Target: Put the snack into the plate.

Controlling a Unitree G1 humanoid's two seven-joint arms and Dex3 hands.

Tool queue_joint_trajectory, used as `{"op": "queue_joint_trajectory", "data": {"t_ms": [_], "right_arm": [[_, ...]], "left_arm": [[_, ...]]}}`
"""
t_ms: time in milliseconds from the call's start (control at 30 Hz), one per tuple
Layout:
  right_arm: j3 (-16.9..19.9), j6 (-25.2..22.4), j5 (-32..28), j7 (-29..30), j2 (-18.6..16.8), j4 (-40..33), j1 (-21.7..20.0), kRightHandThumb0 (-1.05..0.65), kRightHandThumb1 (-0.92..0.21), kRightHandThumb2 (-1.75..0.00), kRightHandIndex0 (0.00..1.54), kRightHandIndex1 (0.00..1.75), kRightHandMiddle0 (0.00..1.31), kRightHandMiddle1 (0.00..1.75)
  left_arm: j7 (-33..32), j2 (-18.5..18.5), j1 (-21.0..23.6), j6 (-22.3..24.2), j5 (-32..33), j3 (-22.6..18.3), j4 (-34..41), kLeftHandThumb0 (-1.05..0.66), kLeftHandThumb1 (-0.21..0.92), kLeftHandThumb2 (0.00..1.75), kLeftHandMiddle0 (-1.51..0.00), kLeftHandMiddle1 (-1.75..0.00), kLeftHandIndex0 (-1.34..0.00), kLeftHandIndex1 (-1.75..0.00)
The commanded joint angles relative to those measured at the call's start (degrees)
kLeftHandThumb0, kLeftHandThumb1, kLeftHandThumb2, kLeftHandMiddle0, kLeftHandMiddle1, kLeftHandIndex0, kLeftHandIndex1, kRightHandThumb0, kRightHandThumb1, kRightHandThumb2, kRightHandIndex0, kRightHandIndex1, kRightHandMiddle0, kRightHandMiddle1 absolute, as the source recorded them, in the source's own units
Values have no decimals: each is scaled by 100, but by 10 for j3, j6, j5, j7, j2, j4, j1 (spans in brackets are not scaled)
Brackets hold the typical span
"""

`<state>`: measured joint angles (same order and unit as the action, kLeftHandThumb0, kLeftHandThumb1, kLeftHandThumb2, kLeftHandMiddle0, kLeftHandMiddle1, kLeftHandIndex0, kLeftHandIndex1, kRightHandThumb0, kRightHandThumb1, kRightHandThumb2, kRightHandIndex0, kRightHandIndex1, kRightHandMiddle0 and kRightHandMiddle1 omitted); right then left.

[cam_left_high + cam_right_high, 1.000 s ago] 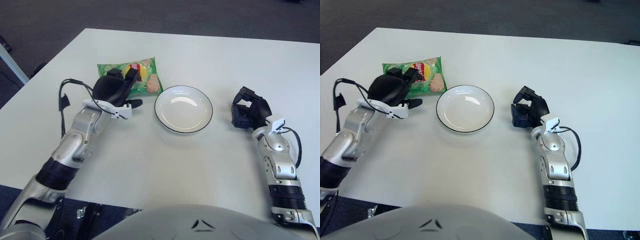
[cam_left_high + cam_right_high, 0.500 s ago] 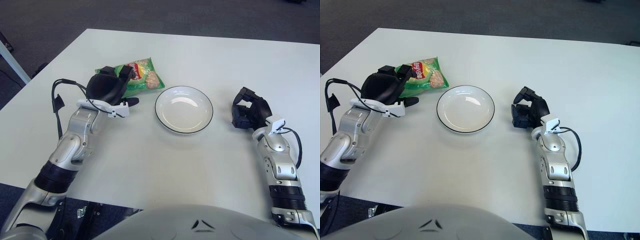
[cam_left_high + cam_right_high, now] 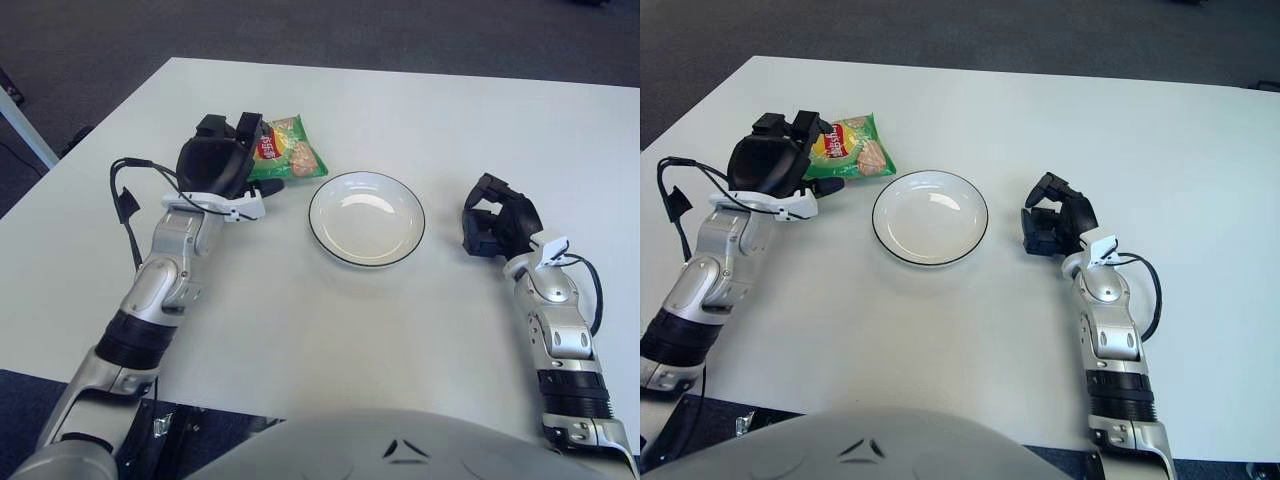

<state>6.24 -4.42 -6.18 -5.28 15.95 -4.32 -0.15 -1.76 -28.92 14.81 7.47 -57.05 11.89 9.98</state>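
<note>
Green foil of the snack bag is showing from the left eye, partly hidden by the left robot hand just left of the plate. From the right eye, the right robot hand is sitting curled and empty right of the plate, and the bag is still lying on the white table.

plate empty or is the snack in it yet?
Empty. The white black-rimmed plate shows only bare white surface; the green snack bag is still left of it, partly hidden by the left hand.
</note>
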Motion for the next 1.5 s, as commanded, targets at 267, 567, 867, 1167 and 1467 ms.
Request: {"op": "queue_joint_trajectory", "data": {"t_ms": [267, 567, 867, 1167, 1467], "right_arm": [[-4, -33, 8, -4, -12, 41, 40, -48, -32, -131, 126, 175, 61, 175], [-5, -34, 12, -2, -11, 45, 38, -48, -33, -130, 125, 175, 60, 175], [-5, -29, 12, -3, -11, 48, 36, -48, -32, -131, 125, 175, 61, 175], [-11, -28, 20, -4, -6, 48, 37, -48, -31, -132, 127, 175, 61, 175], [-7, -36, 14, -1, -10, 38, 40, -48, -31, -132, 126, 175, 61, 175]], "left_arm": [[-58, 11, 38, -8, -20, 9, -61, -74, 89, 55, -7, -51, 0, -79], [-65, 38, 87, 29, -40, 31, -130, -89, 92, 45, 0, -15, 0, -42], [-46, 59, 163, 40, -29, 62, -248, -103, 92, 45, 0, -1, 0, -20], [-85, 79, 262, -31, 8, 98, -482, -105, 92, 42, 0, 0, 0, -3], [-64, 94, 337, -96, 45, 129, -661, -105, 92, 44, 0, 0, 0, 0]]}}
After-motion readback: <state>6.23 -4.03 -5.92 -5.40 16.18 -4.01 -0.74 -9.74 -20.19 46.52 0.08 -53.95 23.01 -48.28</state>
